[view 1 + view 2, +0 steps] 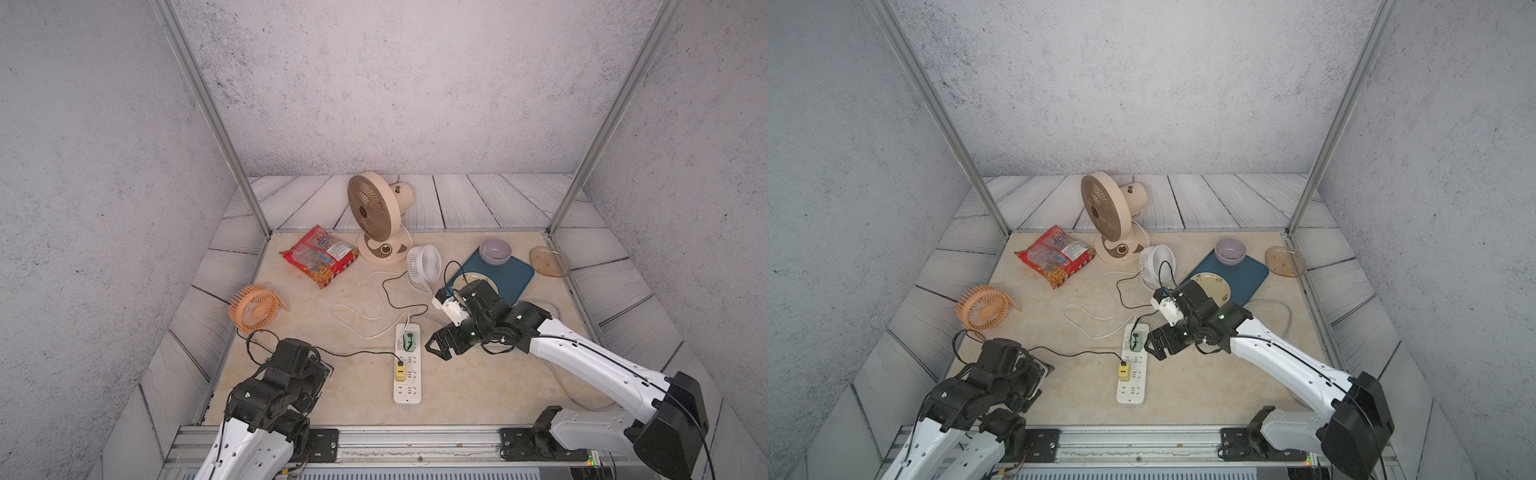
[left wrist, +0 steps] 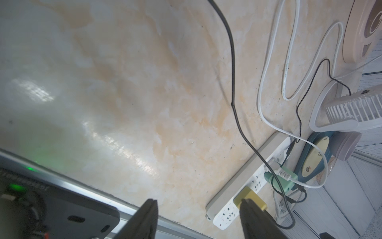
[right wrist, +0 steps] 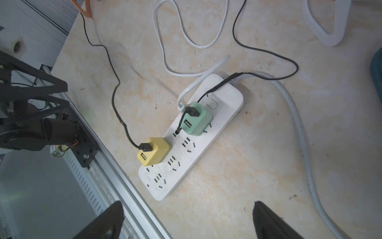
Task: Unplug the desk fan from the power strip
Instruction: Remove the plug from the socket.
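The beige desk fan [image 1: 374, 212] [image 1: 1104, 210] stands upright at the back of the table. A white cord [image 1: 376, 299] loops from near its base to the white power strip [image 1: 409, 392] [image 1: 1131, 392] [image 3: 206, 149]. A green adapter [image 1: 409, 340] [image 3: 198, 120] and a yellow adapter [image 1: 400, 372] [image 3: 154, 151] sit in the strip. My right gripper [image 1: 432, 347] [image 3: 188, 209] hovers open just right of the strip, beside the green adapter. My left gripper [image 2: 197, 207] is open and holds nothing, left of the strip; one finger overlaps the yellow adapter [image 2: 250, 196] in its wrist view.
An orange fan [image 1: 253, 309] lies at the left, its black cord running to the yellow adapter. A small white fan [image 1: 424, 262], a red snack bag [image 1: 320, 255], a blue tray [image 1: 519, 276] with a bowl [image 1: 494, 250], and an amber dish [image 1: 548, 261] sit behind. The strip's grey cord [image 3: 299, 124] trails right.
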You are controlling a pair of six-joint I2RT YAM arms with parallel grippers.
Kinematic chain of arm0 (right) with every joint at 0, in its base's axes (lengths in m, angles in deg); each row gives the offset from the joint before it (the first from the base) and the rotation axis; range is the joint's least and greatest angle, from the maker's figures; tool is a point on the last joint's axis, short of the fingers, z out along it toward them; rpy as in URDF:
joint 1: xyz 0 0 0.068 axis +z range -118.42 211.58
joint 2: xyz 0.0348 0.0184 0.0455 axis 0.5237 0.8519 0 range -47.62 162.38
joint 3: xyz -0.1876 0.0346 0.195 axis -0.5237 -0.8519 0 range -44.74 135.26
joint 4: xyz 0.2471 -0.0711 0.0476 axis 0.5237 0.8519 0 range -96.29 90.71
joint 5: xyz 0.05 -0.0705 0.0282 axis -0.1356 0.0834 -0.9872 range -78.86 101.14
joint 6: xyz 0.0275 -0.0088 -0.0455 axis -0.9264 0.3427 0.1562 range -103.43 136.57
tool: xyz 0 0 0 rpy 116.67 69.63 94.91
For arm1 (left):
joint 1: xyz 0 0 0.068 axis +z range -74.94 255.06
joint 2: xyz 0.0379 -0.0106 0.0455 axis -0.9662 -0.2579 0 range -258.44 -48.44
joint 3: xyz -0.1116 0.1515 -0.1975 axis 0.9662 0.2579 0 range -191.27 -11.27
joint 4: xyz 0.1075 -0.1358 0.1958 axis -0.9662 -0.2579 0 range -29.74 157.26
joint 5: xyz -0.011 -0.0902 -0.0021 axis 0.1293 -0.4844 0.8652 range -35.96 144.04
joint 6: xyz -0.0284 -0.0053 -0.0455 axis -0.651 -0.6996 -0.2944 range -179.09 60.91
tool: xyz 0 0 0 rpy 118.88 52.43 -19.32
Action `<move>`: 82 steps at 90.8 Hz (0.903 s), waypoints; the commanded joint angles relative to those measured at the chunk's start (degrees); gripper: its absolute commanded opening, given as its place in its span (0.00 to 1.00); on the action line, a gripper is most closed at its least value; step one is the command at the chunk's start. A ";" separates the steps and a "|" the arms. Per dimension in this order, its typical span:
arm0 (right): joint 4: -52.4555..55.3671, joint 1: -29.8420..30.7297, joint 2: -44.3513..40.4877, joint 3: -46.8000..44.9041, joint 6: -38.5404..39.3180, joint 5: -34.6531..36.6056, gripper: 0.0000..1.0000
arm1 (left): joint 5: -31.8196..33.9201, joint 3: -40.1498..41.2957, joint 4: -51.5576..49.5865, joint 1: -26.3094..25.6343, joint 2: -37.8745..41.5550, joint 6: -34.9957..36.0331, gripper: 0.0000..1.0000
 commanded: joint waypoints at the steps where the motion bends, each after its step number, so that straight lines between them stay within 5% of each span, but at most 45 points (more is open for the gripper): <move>1: -4.19 0.45 -1.55 -1.90 1.14 -1.40 0.97 | 1.72 2.82 1.41 -3.89 0.74 -4.90 0.68; 20: -6.10 2.52 -0.35 -3.28 -4.85 6.00 0.91 | -2.87 5.90 17.78 -10.71 -6.81 -2.15 0.65; 44: 2.56 4.66 8.80 4.31 -20.75 11.91 0.88 | -1.35 2.25 20.01 -15.82 -12.58 5.21 0.56; 66: 7.92 5.81 12.00 8.36 -24.30 15.09 0.88 | -0.40 0.68 22.67 -17.05 -11.16 9.73 0.54; 82: 11.55 5.80 11.24 8.40 -26.62 15.20 0.88 | 9.00 -8.25 16.62 -28.11 -18.42 18.38 0.61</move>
